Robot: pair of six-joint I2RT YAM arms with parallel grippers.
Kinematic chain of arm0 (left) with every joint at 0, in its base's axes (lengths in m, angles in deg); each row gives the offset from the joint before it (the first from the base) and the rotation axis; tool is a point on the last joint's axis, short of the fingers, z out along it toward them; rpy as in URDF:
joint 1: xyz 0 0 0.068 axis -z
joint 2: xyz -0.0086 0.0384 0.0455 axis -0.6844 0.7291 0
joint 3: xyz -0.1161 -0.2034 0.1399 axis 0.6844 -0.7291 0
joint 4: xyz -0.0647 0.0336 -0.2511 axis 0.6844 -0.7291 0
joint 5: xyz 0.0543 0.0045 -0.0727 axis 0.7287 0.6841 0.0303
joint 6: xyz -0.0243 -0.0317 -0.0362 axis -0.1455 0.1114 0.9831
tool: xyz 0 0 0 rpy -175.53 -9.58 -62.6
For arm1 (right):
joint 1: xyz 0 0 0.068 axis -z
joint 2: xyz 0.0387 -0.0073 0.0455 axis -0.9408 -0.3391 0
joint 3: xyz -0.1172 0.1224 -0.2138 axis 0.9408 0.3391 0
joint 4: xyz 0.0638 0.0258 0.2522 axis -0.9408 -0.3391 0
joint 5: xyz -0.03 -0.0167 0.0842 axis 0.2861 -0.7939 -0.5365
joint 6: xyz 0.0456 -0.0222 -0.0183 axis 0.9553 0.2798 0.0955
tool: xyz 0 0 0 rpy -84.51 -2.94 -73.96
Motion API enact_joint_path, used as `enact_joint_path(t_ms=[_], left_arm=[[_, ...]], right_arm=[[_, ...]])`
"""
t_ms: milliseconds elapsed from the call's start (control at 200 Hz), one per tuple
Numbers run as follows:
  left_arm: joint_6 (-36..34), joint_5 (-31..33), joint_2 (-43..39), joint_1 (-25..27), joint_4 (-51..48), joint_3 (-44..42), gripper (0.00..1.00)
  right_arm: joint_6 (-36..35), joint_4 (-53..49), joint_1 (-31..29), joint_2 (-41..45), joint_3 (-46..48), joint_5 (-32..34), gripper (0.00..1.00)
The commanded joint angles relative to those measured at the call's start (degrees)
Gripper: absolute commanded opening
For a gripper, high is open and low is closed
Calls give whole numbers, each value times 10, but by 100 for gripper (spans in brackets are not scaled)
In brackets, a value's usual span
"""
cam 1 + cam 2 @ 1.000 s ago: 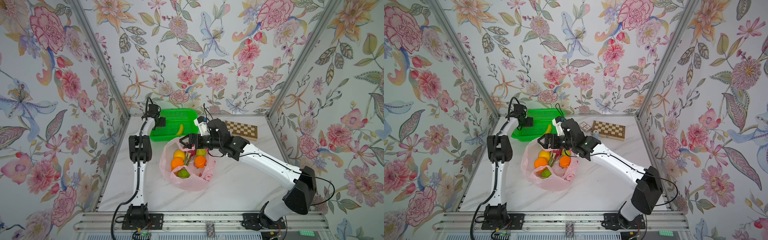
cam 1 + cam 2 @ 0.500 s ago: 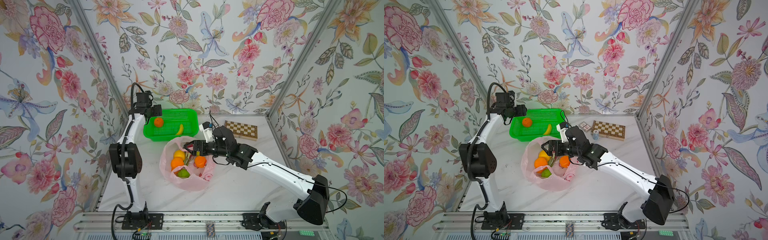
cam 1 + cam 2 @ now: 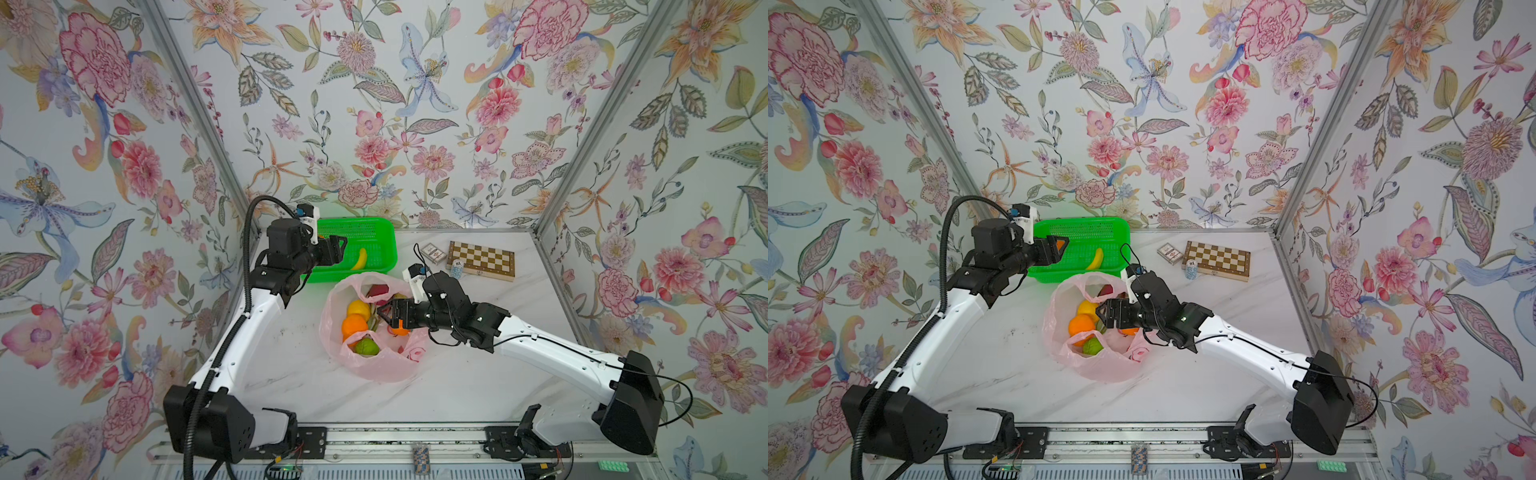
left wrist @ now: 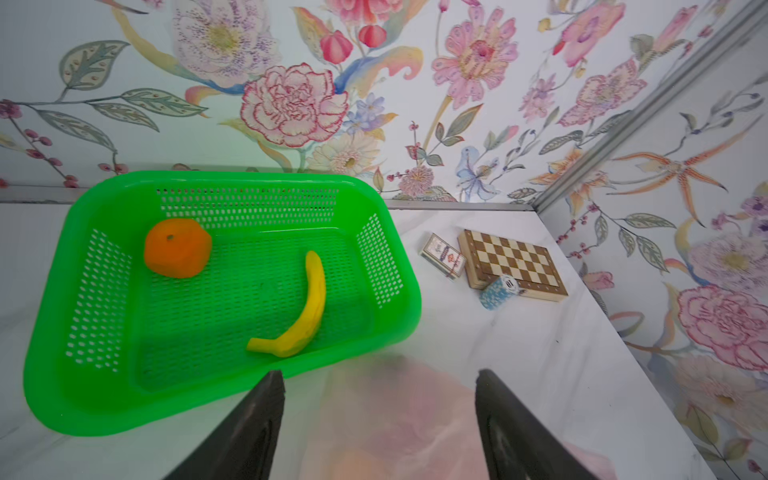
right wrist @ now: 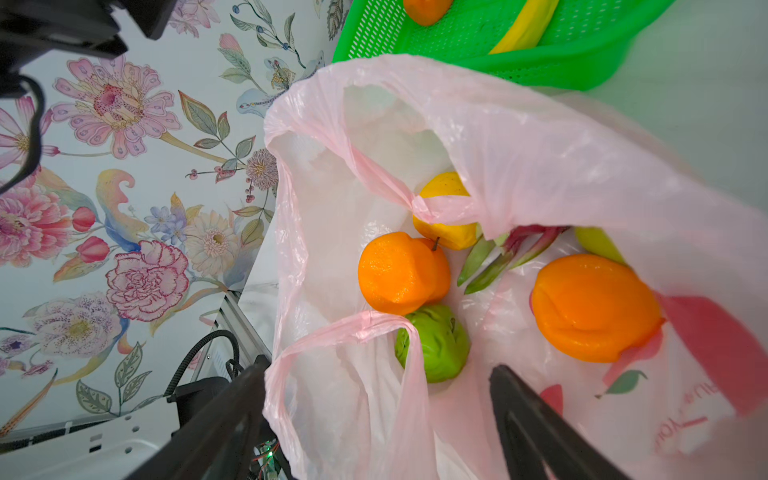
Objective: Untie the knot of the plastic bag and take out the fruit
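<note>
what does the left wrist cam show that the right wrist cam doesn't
Only the left wrist view: the chessboard, the card box and the blue chip stack.
Only the right wrist view: the inside of the open pink bag, with two oranges, a yellow fruit and a green fruit.
Both: the green basket holding a lone orange and a banana, plus part of the pink bag.

In both top views, left of centre, the left gripper [image 3: 341, 248] covers the left end of the green basket [image 3: 353, 220]. At mid-frame the right gripper [image 3: 385, 318] hides most of an orange [image 3: 400, 331] inside the plastic bag [image 3: 374, 370]. The left wrist view shows that bag [image 4: 395, 415] blurred and cut by the frame edge. The print on the card box [image 3: 432, 252] is too small to read.
</note>
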Motion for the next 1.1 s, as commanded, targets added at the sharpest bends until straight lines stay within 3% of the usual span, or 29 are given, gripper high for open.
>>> enact_joint_path(t_ms=[0,205,490,801,1091], left_arm=[[-3,26,-46,26,-49,-26,74],[-25,106,-102,65,-247,-45,74],[19,108,-171,68,-361,-86,70],[47,116,-199,67,-311,-167,71],[55,122,-207,68,-275,-197,71]], right_arm=[[12,30,-9,-22,8,-5,85],[16,67,-24,-88,-9,-14,81],[17,101,-27,-182,-50,-6,77],[21,95,-26,-278,-122,-40,77],[30,110,-26,-315,-124,-81,81]])
